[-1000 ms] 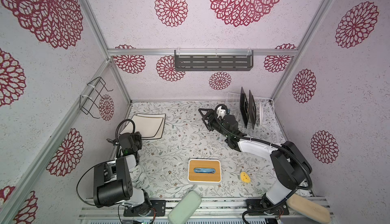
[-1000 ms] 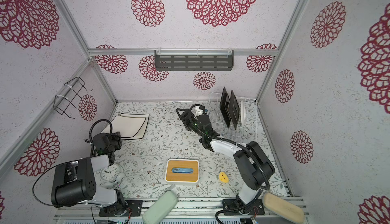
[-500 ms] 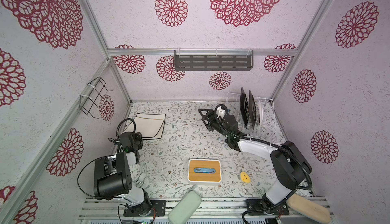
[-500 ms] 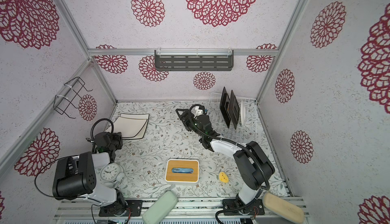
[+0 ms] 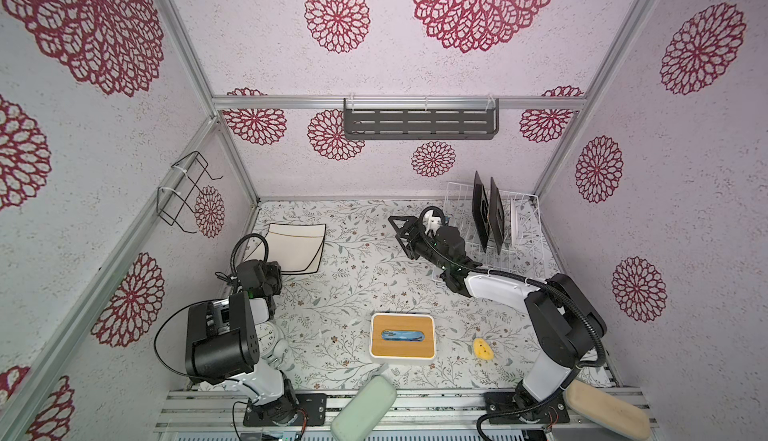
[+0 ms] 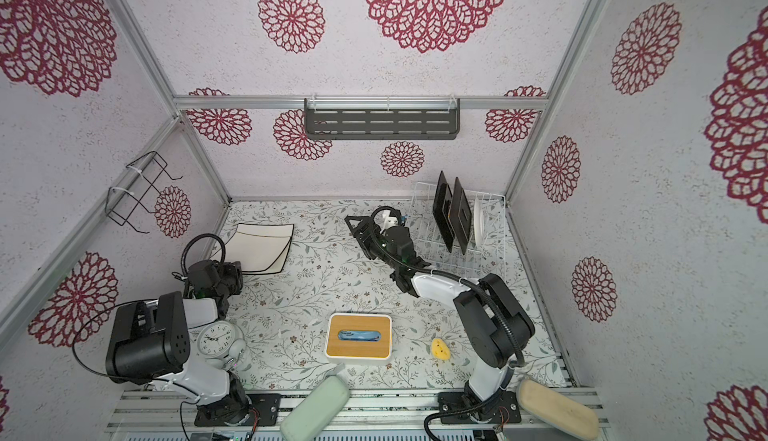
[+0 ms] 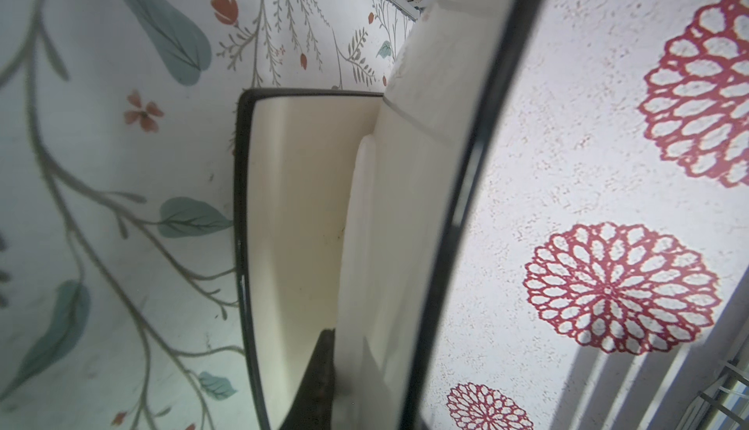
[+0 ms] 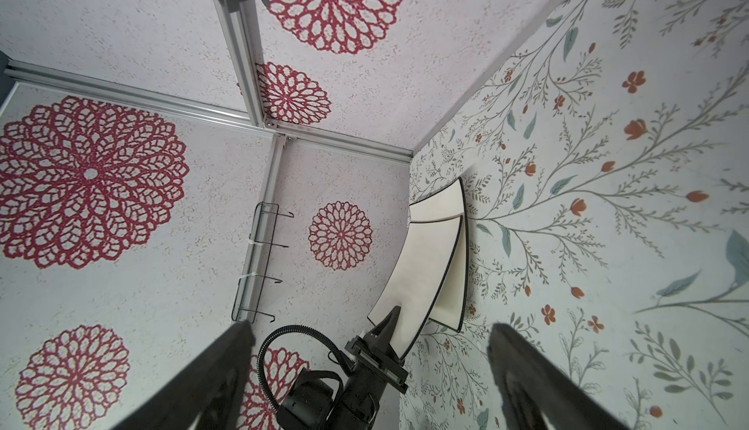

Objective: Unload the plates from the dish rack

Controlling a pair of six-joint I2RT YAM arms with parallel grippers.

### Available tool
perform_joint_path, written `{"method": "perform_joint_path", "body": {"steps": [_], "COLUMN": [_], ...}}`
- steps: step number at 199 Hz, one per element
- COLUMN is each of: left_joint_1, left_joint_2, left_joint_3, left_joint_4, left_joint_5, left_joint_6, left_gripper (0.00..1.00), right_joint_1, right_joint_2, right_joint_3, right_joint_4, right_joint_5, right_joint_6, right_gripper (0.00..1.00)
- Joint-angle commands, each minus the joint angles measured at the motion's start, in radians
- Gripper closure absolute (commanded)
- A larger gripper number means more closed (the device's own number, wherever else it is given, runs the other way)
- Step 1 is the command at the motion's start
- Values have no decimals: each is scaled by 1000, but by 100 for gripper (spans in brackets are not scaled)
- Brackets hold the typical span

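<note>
— How do the arms look?
— The left arm and right arm alternate boxy black joint housings with smooth white links.
— And cabling?
— A ribbed black hose loops along each; the right end effector has black tapering fingers.

The white wire dish rack at the counter's far right corner holds, on edge, a black square plate, a second black plate and a round white plate. At the far left corner a cream square plate lies flat; the other cream plate tilts over it, pinched by the left claw.
</note>
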Motion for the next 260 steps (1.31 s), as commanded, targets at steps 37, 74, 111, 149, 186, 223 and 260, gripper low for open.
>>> {"method": "perform_joint_path", "body": {"steps": [37, 74, 111, 149, 186, 223, 260], "left_joint_1": [9, 5, 3, -2, -3, -5, -5], "left_joint_2": [12, 34, 52, 51, 30, 9, -3], "left_joint_3": [76, 97, 113, 114, 111, 110, 106], "left_joint_4": [187, 161, 149, 130, 104, 65, 50], "left_joint_5": [22, 31, 49, 44, 51, 56, 74], "left_joint_6": [4, 4, 4, -3, 4, 19, 19], "left_gripper": [100, 100, 98, 78, 74, 59, 49], "right_joint_1": [-10, -11, -11, -11, -11, -11, -11], "right_joint_2": [15, 24, 32, 32, 33, 30, 32], "right_joint_3": [52, 60, 60, 62, 68, 52, 51], "right_joint_4": [82, 90, 97, 105, 83, 91, 91], "right_joint_5": [-43, -48, -51, -50, -52, -47, -45], "right_joint_6": [25, 31, 38, 45, 34, 39, 40], "right_gripper": [7, 7, 7, 7, 7, 7, 8]}}
